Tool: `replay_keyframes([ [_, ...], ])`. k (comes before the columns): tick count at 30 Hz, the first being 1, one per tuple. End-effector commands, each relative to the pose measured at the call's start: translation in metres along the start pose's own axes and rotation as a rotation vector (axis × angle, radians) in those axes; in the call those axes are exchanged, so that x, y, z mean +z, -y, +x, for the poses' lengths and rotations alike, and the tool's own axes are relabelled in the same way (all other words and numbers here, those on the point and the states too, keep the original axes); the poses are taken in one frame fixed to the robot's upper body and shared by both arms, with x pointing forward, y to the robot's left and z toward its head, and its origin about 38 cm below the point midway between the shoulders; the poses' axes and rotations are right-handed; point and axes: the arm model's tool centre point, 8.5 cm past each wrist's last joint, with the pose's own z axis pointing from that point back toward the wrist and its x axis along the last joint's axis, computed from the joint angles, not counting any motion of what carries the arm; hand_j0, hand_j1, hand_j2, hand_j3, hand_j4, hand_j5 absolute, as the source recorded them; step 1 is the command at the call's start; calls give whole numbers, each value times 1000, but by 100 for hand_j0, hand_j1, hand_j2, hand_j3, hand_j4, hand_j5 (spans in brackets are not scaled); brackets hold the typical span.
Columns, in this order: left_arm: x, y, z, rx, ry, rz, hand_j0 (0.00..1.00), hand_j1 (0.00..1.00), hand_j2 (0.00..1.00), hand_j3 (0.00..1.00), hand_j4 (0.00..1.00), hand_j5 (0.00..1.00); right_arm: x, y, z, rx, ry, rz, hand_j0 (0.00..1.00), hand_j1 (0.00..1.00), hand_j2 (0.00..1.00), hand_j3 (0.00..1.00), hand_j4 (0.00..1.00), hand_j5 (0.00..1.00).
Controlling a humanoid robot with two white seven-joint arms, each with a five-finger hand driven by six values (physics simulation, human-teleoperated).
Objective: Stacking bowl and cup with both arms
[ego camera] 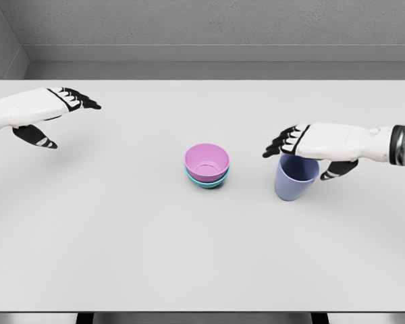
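At the table's [121, 256] centre the pink bowl [206, 162] sat nested in the teal bowl [209, 182], that stacking apparently done, while at three o'clock the right hand [310, 145] hovered spread over the unstacked cup [295, 179], and at ten o'clock the left hand [44, 115] hung spread, empty.

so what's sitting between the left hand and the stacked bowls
Nothing. In the head view, only bare white table lies between the left hand and the pink bowl nested in the teal bowl.
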Motion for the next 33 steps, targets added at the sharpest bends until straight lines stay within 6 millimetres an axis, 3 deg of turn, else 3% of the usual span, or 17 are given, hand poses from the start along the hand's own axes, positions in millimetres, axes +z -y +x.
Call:
replay_keyframes([
  [1, 1, -3, 1, -1, 2, 8, 100, 100, 100, 100, 100, 100, -2, -3, -1, -14, 1, 5, 100, 100, 100, 100, 100, 100],
  [12, 3, 0, -3, -3, -13, -6, 100, 100, 100, 100, 100, 100, -3, -11, -6, -34, -9, 22, 100, 100, 100, 100, 100, 100],
  [17, 2, 1, -3, -2, -12, -8, 100, 100, 100, 100, 100, 100, -3, -11, -6, -34, -8, 24, 67, 67, 67, 67, 67, 67],
  [26, 2, 0, -3, -15, -16, -10, 100, 100, 100, 100, 100, 100, -3, -11, -5, -28, -9, 25, 60, 60, 60, 60, 60, 60],
  [33, 1, 1, -2, -18, -15, -14, 100, 100, 100, 100, 100, 100, 2, 5, -7, 2, -20, -2, 58, 58, 58, 58, 58, 58],
])
